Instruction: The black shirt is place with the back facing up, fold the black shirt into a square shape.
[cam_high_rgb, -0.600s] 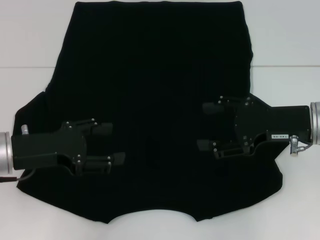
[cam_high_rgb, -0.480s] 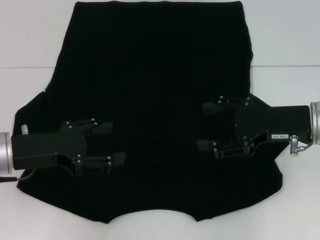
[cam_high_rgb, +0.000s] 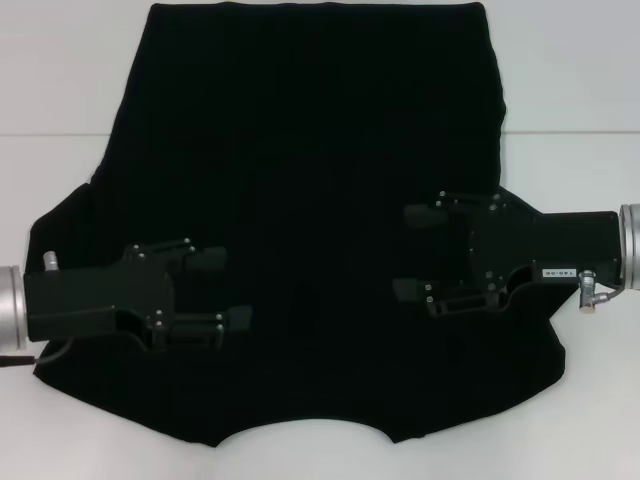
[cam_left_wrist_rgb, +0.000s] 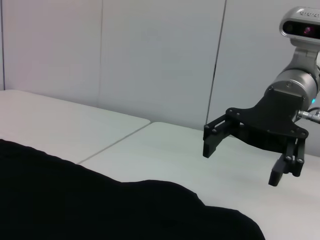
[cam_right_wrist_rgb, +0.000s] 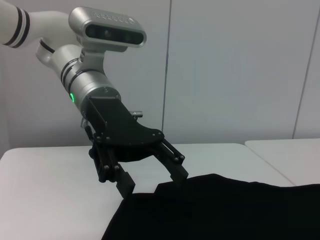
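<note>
- Left tool: jaws wide apart, holding nothing. Fingers point inward toward the shirt's middle. It hangs over the near-left part of the black shirt, by the left sleeve area.
- Same left tool in the right wrist view: fingers spread, tips well above the counter, over the shirt. They do not touch the cloth.
- Right tool: jaws also wide apart, empty. Fingers point inward, facing the left tool across the shirt. It sits over the near-right part of the shirt, a bit farther from the robot than the left tool.
- Same right tool in the left wrist view: clearly above the surface, apart from the fabric, with pale counter visible under it.
- Black shirt: spread flat on the white counter, plain black face up, no print visible. Curved neckline is at the near edge, straight hem at the far edge. Sleeves flare out near-left and near-right, under the two arms.
- Both tools lie over the shoulder end of the shirt; the hem half is uncovered.
- A counter seam runs across behind the shirt nearer the hem than the neckline.
</note>
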